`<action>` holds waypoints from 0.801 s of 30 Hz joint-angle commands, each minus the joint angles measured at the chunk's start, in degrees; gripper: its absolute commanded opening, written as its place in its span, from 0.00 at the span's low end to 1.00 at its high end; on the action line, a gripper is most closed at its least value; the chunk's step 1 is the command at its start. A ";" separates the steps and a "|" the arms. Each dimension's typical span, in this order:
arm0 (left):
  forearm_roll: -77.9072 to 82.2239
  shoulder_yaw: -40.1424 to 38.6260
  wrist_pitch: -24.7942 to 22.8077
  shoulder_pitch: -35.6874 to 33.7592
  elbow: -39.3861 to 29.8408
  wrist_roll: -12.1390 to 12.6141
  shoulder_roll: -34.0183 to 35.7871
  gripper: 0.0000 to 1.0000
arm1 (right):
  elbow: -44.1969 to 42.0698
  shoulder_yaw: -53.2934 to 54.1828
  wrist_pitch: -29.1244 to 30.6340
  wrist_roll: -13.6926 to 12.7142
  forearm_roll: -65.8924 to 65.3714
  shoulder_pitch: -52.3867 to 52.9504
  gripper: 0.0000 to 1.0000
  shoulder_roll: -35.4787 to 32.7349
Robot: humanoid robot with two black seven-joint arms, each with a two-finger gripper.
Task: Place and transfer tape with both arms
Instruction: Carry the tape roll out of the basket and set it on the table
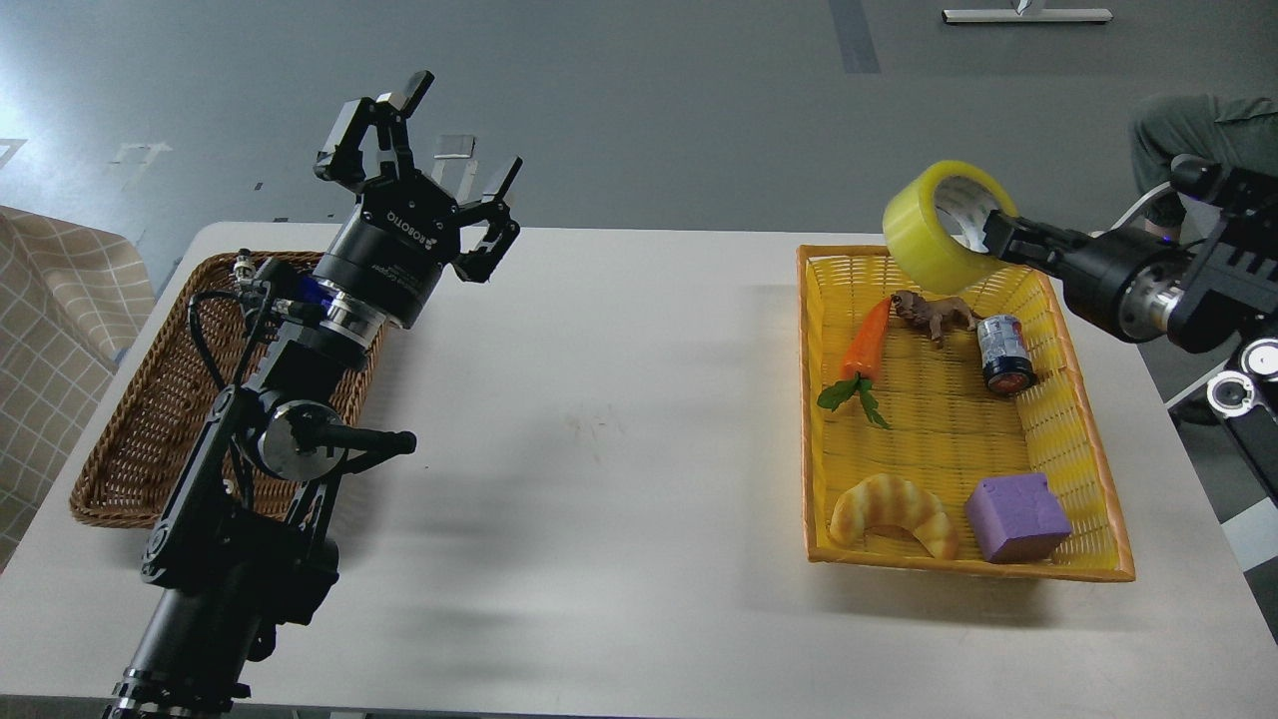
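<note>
The tape [934, 232], a yellow-green roll with a pale core, hangs in the air above the far end of the yellow basket [1088, 454]. My right gripper [988, 235] comes in from the right and is shut on the roll's wall, one finger inside the core. My left gripper [424, 165] is open and empty, its fingers spread, raised above the far right corner of the brown wicker basket [130, 439] on the table's left side.
The yellow basket holds a toy carrot [864, 345], a small brown animal figure [934, 315], a small can [1003, 352], a toy croissant [894, 514] and a purple block [1016, 517]. A white table [599, 449] lies between the baskets. A person [1203, 135] sits at far right.
</note>
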 commanded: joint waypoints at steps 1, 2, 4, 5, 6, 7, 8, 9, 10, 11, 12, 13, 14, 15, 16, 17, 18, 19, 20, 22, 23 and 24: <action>-0.02 -0.01 0.01 0.02 -0.01 0.00 0.10 0.98 | -2.39 -4.94 0.00 -0.37 -0.10 7.01 0.12 4.60; -0.02 -0.09 0.01 0.02 -0.01 0.00 0.18 0.98 | -2.83 -6.53 0.00 -0.37 -0.10 8.25 0.13 5.40; -0.02 -0.09 0.01 0.02 -0.01 0.00 0.27 0.98 | -3.54 -10.75 0.00 -0.37 -0.27 10.45 0.13 7.86; -0.02 -0.18 0.01 0.02 -0.01 0.00 0.36 0.98 | -3.71 -13.46 0.00 -0.37 -0.27 11.33 0.12 9.44; -0.02 -0.18 0.01 0.02 -0.09 0.00 0.45 0.98 | -3.71 -14.71 0.00 -0.37 -0.36 11.60 0.12 10.24; -0.02 -0.44 0.01 0.02 -0.18 0.00 0.62 0.98 | -3.80 -17.24 0.00 -0.37 -0.54 11.95 0.12 11.90; -0.02 -0.53 0.01 0.02 -0.18 0.00 0.62 0.98 | -3.80 -18.40 0.00 -0.37 -0.62 12.04 0.12 12.87; -0.02 -0.53 0.01 0.02 -0.18 0.00 0.62 0.98 | -4.06 -20.41 0.00 -0.37 -0.80 12.04 0.12 14.53; -0.02 -0.71 0.01 0.02 -0.18 0.00 0.71 0.98 | -4.15 -21.30 0.00 -0.37 -0.80 12.04 0.11 15.42; -0.02 -1.14 0.01 0.02 -0.18 0.00 0.71 0.98 | -4.50 -22.79 0.00 -0.37 -0.89 12.04 0.11 16.65; -0.02 -1.41 0.01 0.02 -0.18 0.00 0.71 0.98 | -4.77 -23.59 0.00 -0.37 -0.98 12.04 0.11 17.18; -0.02 -1.67 0.01 0.02 -0.18 0.00 0.71 0.98 | -5.03 -24.38 0.00 -0.37 -0.98 12.04 0.11 17.88; -0.02 -1.94 0.01 0.02 -0.18 0.00 0.71 0.98 | -5.38 -25.60 0.00 -0.37 -0.98 12.12 0.11 19.11; -0.02 -2.11 0.01 0.19 -0.18 0.00 0.71 0.98 | -5.65 -26.49 0.00 -0.37 -1.06 12.04 0.11 20.25; -0.02 -2.12 0.01 0.28 -0.18 0.00 0.71 0.98 | -5.74 -26.76 0.00 -0.45 -1.33 12.04 0.11 20.70; -0.02 -2.20 0.01 0.46 -0.18 0.00 0.71 0.98 | -6.17 -27.02 0.00 -0.45 -2.02 11.60 0.11 21.49; -0.02 -2.20 0.01 0.46 -0.18 0.00 0.71 0.98 | -6.52 -27.11 0.00 -0.45 -2.47 11.34 0.11 21.84; -0.02 -2.29 0.01 0.55 -0.18 0.00 0.71 0.98 | -6.79 -27.11 0.00 -0.45 -2.91 11.16 0.11 22.28; -0.02 -2.47 0.01 0.72 -0.18 0.00 0.71 0.98 | -7.23 -27.63 0.00 -0.45 -3.61 10.55 0.11 22.98; -0.02 -2.99 0.01 0.81 -0.18 0.00 0.71 0.98 | -7.67 -29.56 0.00 -0.45 -3.70 10.11 0.11 23.78; -0.02 -2.99 0.01 0.90 -0.18 0.00 0.80 0.98 | -7.93 -31.14 0.00 -0.45 -3.79 10.02 0.11 24.47; -0.02 -2.99 0.01 0.90 -0.18 0.00 0.80 0.98 | -8.11 -32.02 0.00 -0.45 -3.79 10.02 0.11 24.92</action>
